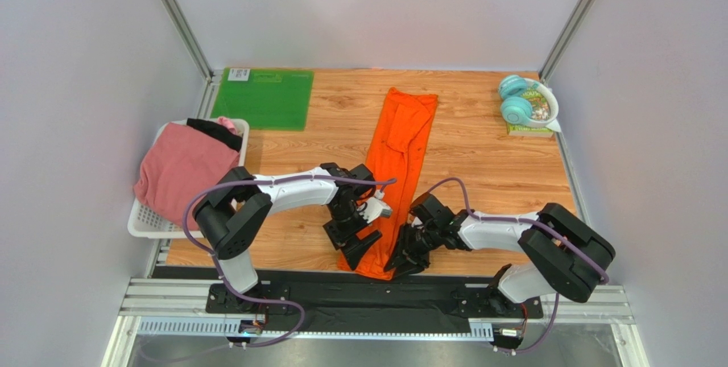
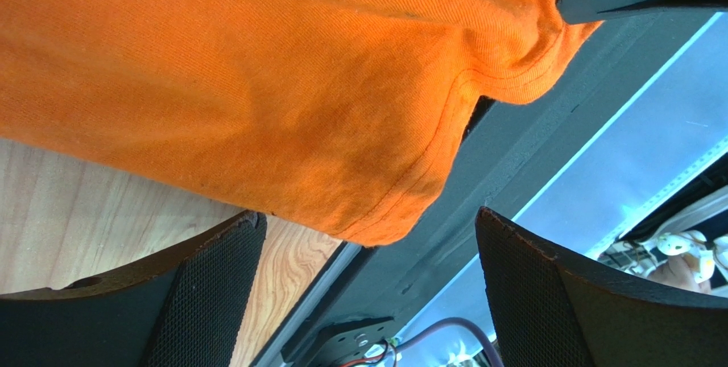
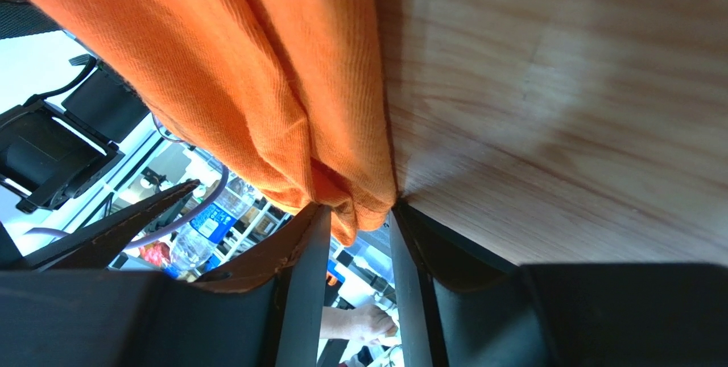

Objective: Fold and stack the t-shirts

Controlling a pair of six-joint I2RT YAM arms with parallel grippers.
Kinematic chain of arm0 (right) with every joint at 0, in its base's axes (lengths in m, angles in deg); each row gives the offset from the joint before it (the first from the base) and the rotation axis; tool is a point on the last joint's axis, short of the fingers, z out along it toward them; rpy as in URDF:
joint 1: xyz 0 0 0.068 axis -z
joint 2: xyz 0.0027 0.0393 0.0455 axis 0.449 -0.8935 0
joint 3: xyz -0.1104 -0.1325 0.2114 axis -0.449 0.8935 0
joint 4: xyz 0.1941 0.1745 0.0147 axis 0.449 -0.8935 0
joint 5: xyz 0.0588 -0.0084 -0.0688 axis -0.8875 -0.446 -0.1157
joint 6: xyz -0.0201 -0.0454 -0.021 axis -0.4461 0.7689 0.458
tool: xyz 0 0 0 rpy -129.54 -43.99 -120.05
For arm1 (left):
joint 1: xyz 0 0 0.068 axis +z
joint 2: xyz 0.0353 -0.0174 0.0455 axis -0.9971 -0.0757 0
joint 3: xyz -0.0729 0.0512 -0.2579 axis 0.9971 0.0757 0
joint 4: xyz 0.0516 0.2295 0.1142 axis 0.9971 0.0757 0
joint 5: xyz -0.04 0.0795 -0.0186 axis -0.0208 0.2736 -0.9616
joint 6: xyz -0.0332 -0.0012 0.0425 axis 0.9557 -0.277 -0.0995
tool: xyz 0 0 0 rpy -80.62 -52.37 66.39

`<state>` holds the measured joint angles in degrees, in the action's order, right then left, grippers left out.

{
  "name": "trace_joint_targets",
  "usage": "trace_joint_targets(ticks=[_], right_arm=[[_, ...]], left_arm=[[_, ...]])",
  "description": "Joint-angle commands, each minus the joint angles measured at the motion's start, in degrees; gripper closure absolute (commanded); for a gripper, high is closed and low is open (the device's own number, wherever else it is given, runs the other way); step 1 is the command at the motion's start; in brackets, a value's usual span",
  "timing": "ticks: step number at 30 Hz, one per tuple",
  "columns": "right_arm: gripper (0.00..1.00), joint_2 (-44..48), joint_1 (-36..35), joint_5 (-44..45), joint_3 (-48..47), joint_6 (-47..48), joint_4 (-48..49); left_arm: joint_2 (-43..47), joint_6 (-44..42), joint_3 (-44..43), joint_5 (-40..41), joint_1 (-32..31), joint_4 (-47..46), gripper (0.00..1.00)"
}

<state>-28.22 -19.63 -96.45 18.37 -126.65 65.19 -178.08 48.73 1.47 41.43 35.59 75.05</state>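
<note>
The orange t-shirt (image 1: 400, 149) lies on the wooden table as a long narrow strip, and its near end hangs over the front edge. My left gripper (image 1: 355, 239) is open at the strip's near left corner. In the left wrist view the hem (image 2: 376, 213) sits just at the level of the gripper's (image 2: 367, 222) wide-apart fingertips, not pinched. My right gripper (image 1: 405, 256) is at the near right corner. In the right wrist view it (image 3: 354, 213) is closing on a bunched fold of the orange t-shirt (image 3: 256, 85). The pink t-shirt (image 1: 179, 171) and the black t-shirt (image 1: 214, 133) lie in the basket.
A white basket (image 1: 141, 218) stands at the table's left edge. A green mat (image 1: 262, 98) lies at the back left. Teal headphones (image 1: 518, 101) rest at the back right on a small packet. A black rail (image 1: 342, 286) runs along the front edge.
</note>
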Motion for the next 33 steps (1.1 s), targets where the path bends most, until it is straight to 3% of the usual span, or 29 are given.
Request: trace_joint_targets(ticks=[1, 5, 17, 20, 21, 23, 28, 33], right_arm=[[0.65, -1.19, -0.80, 3.15, -0.62, -0.76, 0.55], [0.71, 0.04, -1.42, 4.81, 0.17, -1.20, -0.25], [0.95, 1.80, -1.51, 5.79, 0.26, -1.12, -1.57], [0.96, 1.45, -1.42, 5.70, 0.17, -0.77, -1.83], [0.96, 1.53, -1.42, 5.61, 0.08, -0.68, -1.83], [0.97, 1.36, -1.42, 5.61, 0.08, -0.42, -1.92], [1.00, 0.83, -1.33, 5.43, -0.18, -0.06, -2.09], [1.00, 2.84, -0.89, 5.61, -2.11, 1.43, -5.68]], left_arm=[[-2.98, -0.71, 0.55, 4.46, -1.26, -3.88, 0.00], [-3.16, -0.97, 0.46, 3.67, -2.58, -3.70, 0.02], [-4.47, -0.98, -0.42, 1.03, -3.11, -2.03, 0.19], [-6.05, -1.41, -0.94, -0.20, -3.11, -1.24, 0.31], [-6.67, -1.59, -1.03, -0.72, -3.11, -0.98, 0.41], [-6.94, -1.76, -1.21, -1.08, -3.11, -0.80, 0.51], [-6.67, -2.47, -1.56, -1.78, -3.02, 0.16, 1.00], [-4.93, -4.48, -2.53, -1.61, -2.41, 2.54, 1.00]])
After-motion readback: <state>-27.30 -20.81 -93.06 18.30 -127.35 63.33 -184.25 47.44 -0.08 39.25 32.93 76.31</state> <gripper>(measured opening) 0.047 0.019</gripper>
